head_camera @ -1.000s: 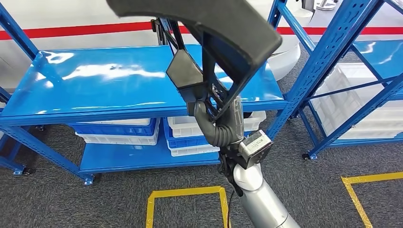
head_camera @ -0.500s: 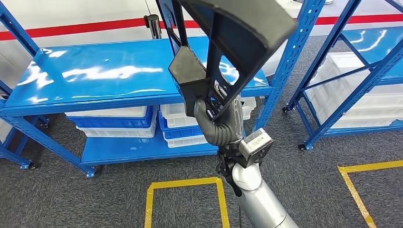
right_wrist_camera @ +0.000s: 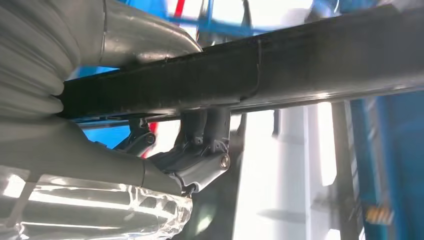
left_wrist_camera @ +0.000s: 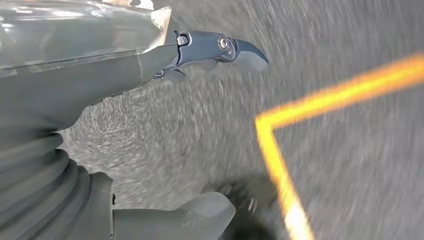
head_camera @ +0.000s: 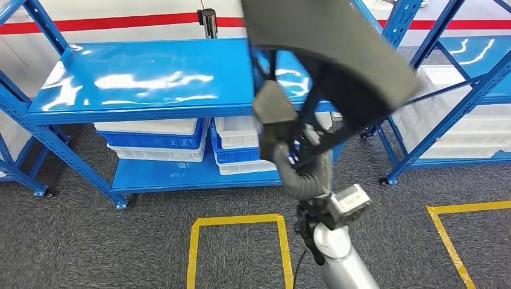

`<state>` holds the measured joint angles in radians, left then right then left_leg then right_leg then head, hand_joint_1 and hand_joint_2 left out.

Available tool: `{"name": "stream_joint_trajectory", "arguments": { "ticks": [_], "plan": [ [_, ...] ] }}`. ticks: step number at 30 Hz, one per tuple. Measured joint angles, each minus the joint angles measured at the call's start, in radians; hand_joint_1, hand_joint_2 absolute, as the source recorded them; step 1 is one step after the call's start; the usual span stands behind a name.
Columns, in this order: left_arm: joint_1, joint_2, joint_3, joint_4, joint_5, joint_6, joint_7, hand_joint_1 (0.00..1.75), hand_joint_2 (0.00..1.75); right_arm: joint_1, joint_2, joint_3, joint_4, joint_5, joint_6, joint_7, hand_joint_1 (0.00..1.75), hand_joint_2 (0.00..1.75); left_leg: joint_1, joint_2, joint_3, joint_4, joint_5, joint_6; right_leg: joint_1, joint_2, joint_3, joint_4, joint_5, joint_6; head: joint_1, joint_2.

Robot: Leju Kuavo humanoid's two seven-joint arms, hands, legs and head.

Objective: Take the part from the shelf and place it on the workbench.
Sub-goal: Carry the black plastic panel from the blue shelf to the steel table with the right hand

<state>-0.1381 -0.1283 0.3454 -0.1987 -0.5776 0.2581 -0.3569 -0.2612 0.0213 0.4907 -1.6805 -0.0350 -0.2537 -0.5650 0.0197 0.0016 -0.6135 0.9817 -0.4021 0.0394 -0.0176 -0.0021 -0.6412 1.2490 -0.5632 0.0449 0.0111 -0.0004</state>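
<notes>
A large black frame-shaped part (head_camera: pixel 337 54) is held high in front of me and hides some of the blue shelf (head_camera: pixel 144 78) behind it. My right hand (head_camera: pixel 304 171) grips the part's lower bar from below, its silver arm rising from the bottom edge. In the right wrist view the part's dark bar (right_wrist_camera: pixel 300 60) crosses the picture, and the right hand (right_wrist_camera: pixel 190 170) is closed around it. My left hand (left_wrist_camera: pixel 75 75) hangs over grey carpet, holding nothing, with one dark finger (left_wrist_camera: pixel 235 47) stretched out and the thumb (left_wrist_camera: pixel 200 212) apart from it.
White and blue bins (head_camera: pixel 181 135) sit on the shelf's lower level. A second blue rack with white bins (head_camera: pixel 458 114) stands to the right. Yellow tape squares (head_camera: pixel 238 223) mark the carpet, and another tape corner (head_camera: pixel 446 211) lies to the right. A black post (head_camera: pixel 208 21) stands behind the shelf.
The whole picture has shifted, so the camera has moved. My right hand and the part have swung to the right in the view, and the part now tilts further right.
</notes>
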Motion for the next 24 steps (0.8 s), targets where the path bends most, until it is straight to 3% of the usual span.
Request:
{"name": "stream_joint_trajectory", "arguments": {
  "ticks": [2, 4, 5, 7, 8, 10, 12, 13, 14, 15, 17, 19, 20, 24],
  "plan": [
    [-0.011, -0.012, -0.037, 0.0, -0.044, -0.007, 0.027, 0.0, 1.75, 0.056, -0.034, -0.043, -0.054, -0.004, -0.008, -0.012, 1.71, 1.75, 0.0, -0.002, -0.024, 0.01, 0.014, -0.011, -0.006, 0.0, 0.103, -0.144, 0.029, 0.017, 0.004, 0.0],
    [-0.021, -0.016, -0.066, 0.0, -0.062, -0.011, 0.04, 0.0, 1.75, 0.082, -0.065, -0.067, -0.091, -0.018, -0.013, -0.017, 1.71, 1.75, -0.003, 0.003, -0.036, 0.017, 0.027, -0.025, -0.002, 0.006, 0.168, -0.252, 0.031, 0.012, 0.004, 0.0],
    [-0.025, -0.017, -0.077, -0.001, -0.064, -0.012, 0.039, 0.0, 1.75, 0.086, -0.08, -0.071, -0.099, -0.032, -0.014, -0.02, 1.71, 1.75, -0.004, 0.006, -0.04, 0.018, 0.034, -0.031, 0.003, 0.01, 0.174, -0.269, 0.028, 0.006, 0.002, 0.0],
    [-0.031, -0.016, -0.089, -0.001, -0.064, -0.013, 0.027, 0.0, 1.75, 0.087, -0.108, -0.075, -0.101, -0.064, -0.016, -0.027, 1.71, 1.75, -0.001, 0.008, -0.046, 0.02, 0.038, -0.039, -0.001, 0.011, 0.153, -0.266, 0.039, -0.01, -0.003, 0.0],
    [-0.031, -0.015, -0.093, -0.002, -0.063, -0.013, 0.022, 0.0, 1.75, 0.086, -0.118, -0.076, -0.101, -0.076, -0.017, -0.031, 1.71, 1.75, 0.002, 0.007, -0.055, 0.034, 0.018, -0.042, -0.005, 0.009, 0.144, -0.265, 0.047, -0.024, -0.004, 0.0],
    [-0.03, -0.013, -0.096, -0.002, -0.063, -0.015, 0.016, 0.0, 1.75, 0.084, -0.13, -0.076, -0.1, -0.086, -0.018, -0.035, 1.71, 1.75, 0.006, 0.003, -0.086, 0.115, -0.071, -0.048, -0.01, 0.005, 0.125, -0.265, 0.068, -0.048, -0.008, 0.0],
    [-0.029, -0.012, -0.098, -0.002, -0.062, -0.015, 0.014, 0.0, 1.75, 0.084, -0.138, -0.075, -0.1, -0.089, -0.018, -0.037, 1.71, 1.75, 0.006, 0.0, -0.121, 0.245, -0.159, -0.052, -0.003, 0.003, 0.103, -0.264, 0.088, -0.057, -0.01, 0.0],
    [-0.029, -0.011, -0.098, -0.002, -0.062, -0.015, 0.013, 0.0, 1.75, 0.084, -0.142, -0.075, -0.099, -0.09, -0.018, -0.037, 1.71, 1.75, 0.006, -0.001, -0.127, 0.294, -0.173, -0.053, 0.0, 0.002, 0.09, -0.263, 0.098, -0.057, -0.01, 0.0],
    [-0.029, -0.011, -0.098, -0.002, -0.063, -0.015, 0.012, 0.0, 1.75, 0.085, -0.146, -0.075, -0.098, -0.091, -0.02, -0.038, 1.71, 1.75, 0.006, 0.0, -0.117, 0.313, -0.165, -0.052, 0.002, 0.002, 0.078, -0.262, 0.106, -0.056, -0.01, 0.0],
    [-0.029, -0.011, -0.099, -0.002, -0.063, -0.016, 0.011, 0.0, 1.75, 0.086, -0.148, -0.075, -0.098, -0.091, -0.024, -0.04, 1.71, 1.75, 0.006, 0.0, -0.089, 0.296, -0.142, -0.049, 0.004, 0.002, 0.069, -0.262, 0.114, -0.055, -0.011, 0.0],
    [-0.03, -0.01, -0.1, -0.005, -0.067, -0.018, 0.009, 0.0, 1.75, 0.091, -0.149, -0.075, -0.102, -0.085, -0.04, -0.044, 1.71, 1.75, 0.004, -0.002, 0.012, 0.169, -0.102, -0.037, 0.008, 0.002, 0.058, -0.262, 0.125, -0.048, -0.011, 0.0],
    [-0.034, -0.007, -0.106, -0.008, -0.076, -0.022, 0.009, 0.0, 1.75, 0.101, -0.145, -0.074, -0.114, -0.063, -0.063, -0.046, 1.71, 1.75, -0.002, -0.002, 0.094, 0.048, -0.102, -0.026, 0.013, -0.001, 0.053, -0.261, 0.134, -0.038, -0.009, 0.0],
    [-0.036, -0.006, -0.11, -0.009, -0.082, -0.025, 0.011, 0.0, 1.75, 0.106, -0.142, -0.074, -0.123, -0.049, -0.075, -0.044, 1.71, 1.75, -0.005, -0.002, 0.109, 0.02, -0.108, -0.022, 0.013, -0.002, 0.051, -0.261, 0.139, -0.032, -0.009, 0.0],
    [-0.039, -0.005, -0.116, -0.009, -0.092, -0.031, 0.018, 0.0, 1.75, 0.115, -0.136, -0.071, -0.141, -0.026, -0.091, -0.039, 1.71, 1.75, -0.012, -0.002, 0.107, 0.013, -0.106, -0.016, 0.01, -0.004, 0.049, -0.263, 0.148, -0.022, -0.011, 0.0]
  ]
}}
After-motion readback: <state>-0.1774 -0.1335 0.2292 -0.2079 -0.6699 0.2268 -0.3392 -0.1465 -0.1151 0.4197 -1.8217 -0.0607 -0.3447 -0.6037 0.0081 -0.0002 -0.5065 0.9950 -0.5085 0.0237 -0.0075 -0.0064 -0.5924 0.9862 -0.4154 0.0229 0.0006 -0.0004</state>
